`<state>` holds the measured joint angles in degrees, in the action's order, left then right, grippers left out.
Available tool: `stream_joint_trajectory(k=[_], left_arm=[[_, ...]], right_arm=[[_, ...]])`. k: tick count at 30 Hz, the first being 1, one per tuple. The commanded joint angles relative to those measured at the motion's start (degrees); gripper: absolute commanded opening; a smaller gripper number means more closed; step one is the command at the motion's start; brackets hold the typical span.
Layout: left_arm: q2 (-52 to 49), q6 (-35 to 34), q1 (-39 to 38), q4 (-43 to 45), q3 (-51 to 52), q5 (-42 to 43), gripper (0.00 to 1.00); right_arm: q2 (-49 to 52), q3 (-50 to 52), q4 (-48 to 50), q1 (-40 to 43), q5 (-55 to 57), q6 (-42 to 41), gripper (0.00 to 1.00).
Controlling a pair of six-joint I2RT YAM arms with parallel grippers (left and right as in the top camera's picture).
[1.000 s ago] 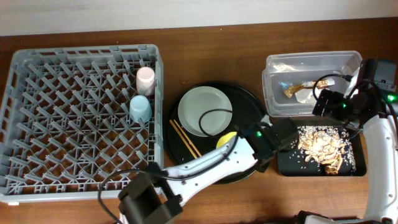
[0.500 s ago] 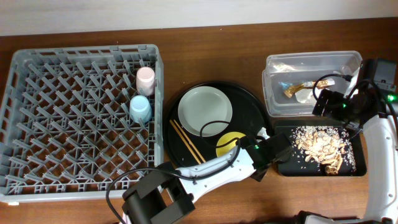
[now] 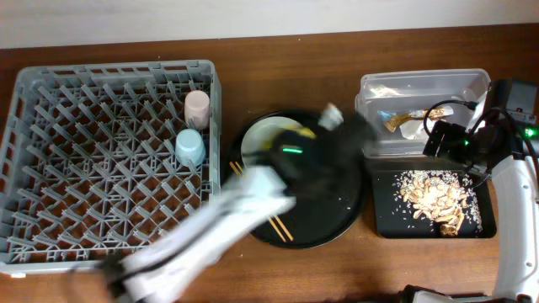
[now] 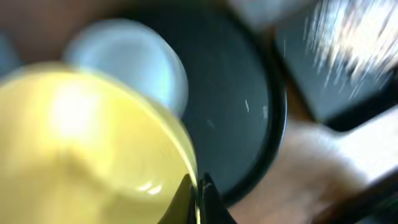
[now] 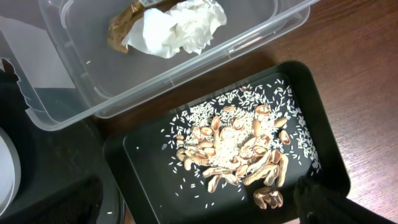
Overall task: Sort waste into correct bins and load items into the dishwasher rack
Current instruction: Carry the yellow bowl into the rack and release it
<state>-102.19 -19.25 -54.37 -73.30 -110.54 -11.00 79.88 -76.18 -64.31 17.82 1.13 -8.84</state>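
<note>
Over the round tray (image 3: 341, 215), at 3 o'clock from the rack (image 3: 93, 160), my left tool (image 4: 198, 190) is closed on the rim of the bowl (image 4: 93, 143), presumably because its body is too wide to span; the right tool (image 3: 440, 139) is open.

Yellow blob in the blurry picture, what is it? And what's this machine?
That's a yellow bowl, pinched at its rim by the fingers of a robot arm, the left of two. A small camera on that arm's wrist took the blurry picture. Another picture looks down from above the table: a grey rack holds a pink cup and a blue cup. The last comes from the right arm's wrist: a tissue and a foil wrapper lie in a clear tub, food scraps in a black tray.
</note>
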Motion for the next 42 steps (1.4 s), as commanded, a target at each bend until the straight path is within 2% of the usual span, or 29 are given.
stream_joint_trajectory(k=[1, 3, 6, 9, 11, 13, 15, 17, 23, 30, 32, 36, 37, 41, 42], left_arm=[[13.66, 3.69, 10.36, -6.10, -2.71, 3.91, 0.00], [17.84, 9.35, 20.02, -9.38, -2.71, 15.06, 0.00], [18.60, 25.68, 39.41, -13.27, -1.51, 46.53, 0.00], [18.47, 34.84, 51.49, -13.88, 6.78, 63.95, 0.00], [18.47, 43.30, 60.02, -13.49, 18.14, 75.76, 0.00], [18.43, 47.76, 64.85, -11.52, 27.43, 83.71, 0.00], [17.79, 48.09, 69.66, -6.56, 37.00, 93.22, 0.00], [16.11, 48.06, 73.00, -2.21, 43.34, 99.21, 0.00], [9.49, 48.11, 74.20, 0.90, 50.16, 99.54, 0.00], [8.28, 48.06, 76.39, 2.23, 52.92, 91.08, 0.00], [8.28, 48.04, 78.71, 2.14, 52.94, 84.21, 0.00], [8.28, 48.04, 83.80, 1.95, 52.94, 82.42, 0.00], [8.28, 48.04, 85.20, 1.97, 52.92, 81.57, 0.02], [8.28, 47.28, 91.69, 1.92, 52.06, 81.05, 0.47], [8.28, 46.27, 92.80, 1.92, 51.34, 81.07, 0.51]], right_arm=[[0.00, -0.63, 0.02, 0.20, 0.90, 0.04, 0.99], [0.00, -0.63, 0.02, 0.20, 0.87, 0.04, 0.99], [0.00, -0.63, 0.02, 0.20, 0.87, 0.04, 0.99], [0.00, -0.63, 0.02, 0.20, 0.90, 0.04, 0.99], [0.00, -0.63, 0.02, 0.20, 0.90, 0.04, 0.99], [0.00, -0.63, 0.02, 0.20, 0.90, 0.04, 0.99], [0.00, -0.63, 0.02, 0.20, 0.87, 0.04, 0.99], [0.00, -0.63, 0.02, 0.20, 0.90, 0.04, 0.99], [0.00, -0.63, 0.02, 0.20, 0.90, 0.04, 0.99], [0.00, -0.63, 0.02, 0.20, 0.87, 0.04, 0.99], [0.00, -0.63, 0.02, 0.20, 0.87, 0.04, 0.99], [0.00, -0.63, 0.02, 0.20, 0.90, 0.04, 0.99], [0.00, -0.63, 0.02, 0.20, 0.90, 0.04, 0.99], [0.00, -0.63, 0.02, 0.20, 0.90, 0.04, 0.99], [0.00, -0.63, 0.02, 0.20, 0.87, 0.04, 0.99]])
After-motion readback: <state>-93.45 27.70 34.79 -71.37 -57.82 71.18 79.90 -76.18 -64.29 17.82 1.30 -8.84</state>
